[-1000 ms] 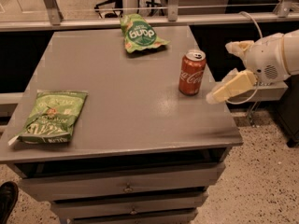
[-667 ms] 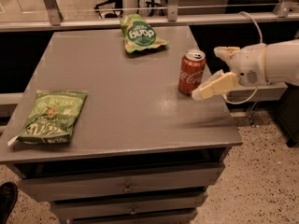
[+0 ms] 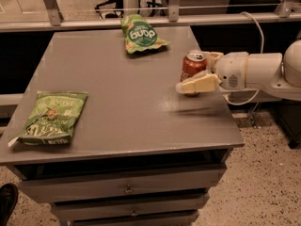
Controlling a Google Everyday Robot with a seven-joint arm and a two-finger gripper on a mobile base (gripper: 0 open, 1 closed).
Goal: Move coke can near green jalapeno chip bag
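The red coke can (image 3: 191, 68) stands upright near the right edge of the grey table (image 3: 122, 107). My gripper (image 3: 194, 72) reaches in from the right and is open, with one pale finger (image 3: 197, 84) in front of the can's lower part and the other finger (image 3: 214, 56) behind it. The can stands between the fingers. The green jalapeno chip bag (image 3: 51, 117) lies flat at the table's front left, far from the can.
A smaller bright-green "dang" pouch (image 3: 141, 33) lies at the back middle of the table. Drawers (image 3: 127, 189) sit under the tabletop. A metal rail (image 3: 155, 20) runs behind the table. A dark shoe (image 3: 7, 204) shows at the bottom left.
My gripper has moved left from beside the table's right edge, and its fingers now straddle the can. The can and both bags have not moved.
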